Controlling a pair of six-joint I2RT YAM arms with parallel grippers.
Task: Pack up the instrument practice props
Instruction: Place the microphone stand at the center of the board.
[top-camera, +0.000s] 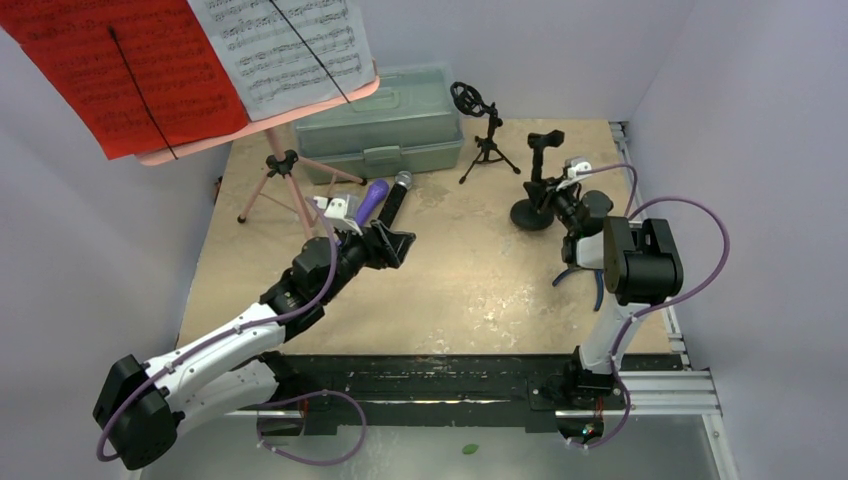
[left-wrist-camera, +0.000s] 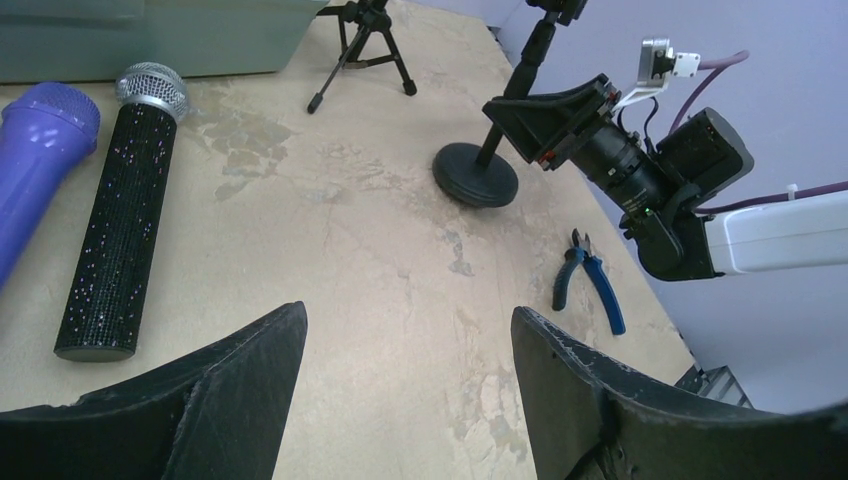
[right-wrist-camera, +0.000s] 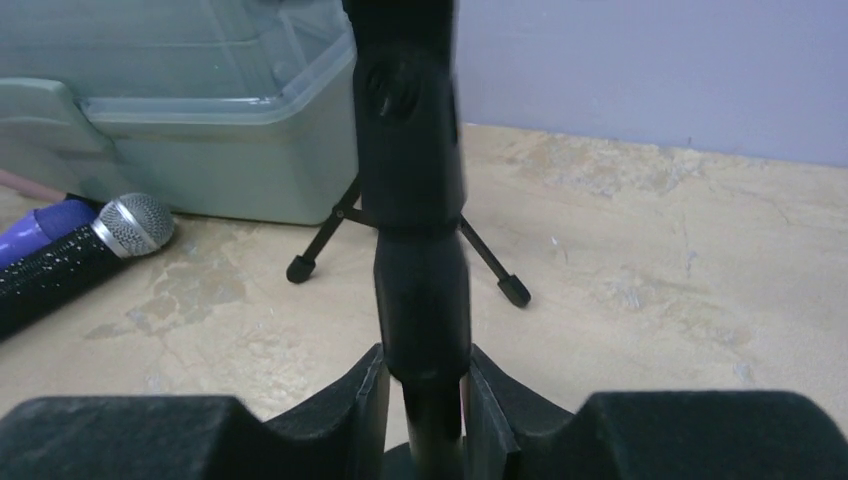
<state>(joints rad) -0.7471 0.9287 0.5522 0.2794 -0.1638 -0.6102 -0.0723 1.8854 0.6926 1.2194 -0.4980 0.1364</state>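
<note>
Top external: two microphones (top-camera: 372, 198) (top-camera: 395, 202), two mounts (top-camera: 487, 140) (top-camera: 527, 213); left hand (top-camera: 400, 245) open, right hand (top-camera: 548, 195) gripping one.

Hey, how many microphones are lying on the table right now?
2. The purple microphone lies in front of the case; the black microphone lies alongside it, to its right. More could be hidden inside the case.

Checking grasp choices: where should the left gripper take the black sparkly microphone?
Probably mid-barrel of the black microphone, from straight above, jaws across its width: it lies flat with a straight barrel, and the purple microphone lies close alongside.
</note>
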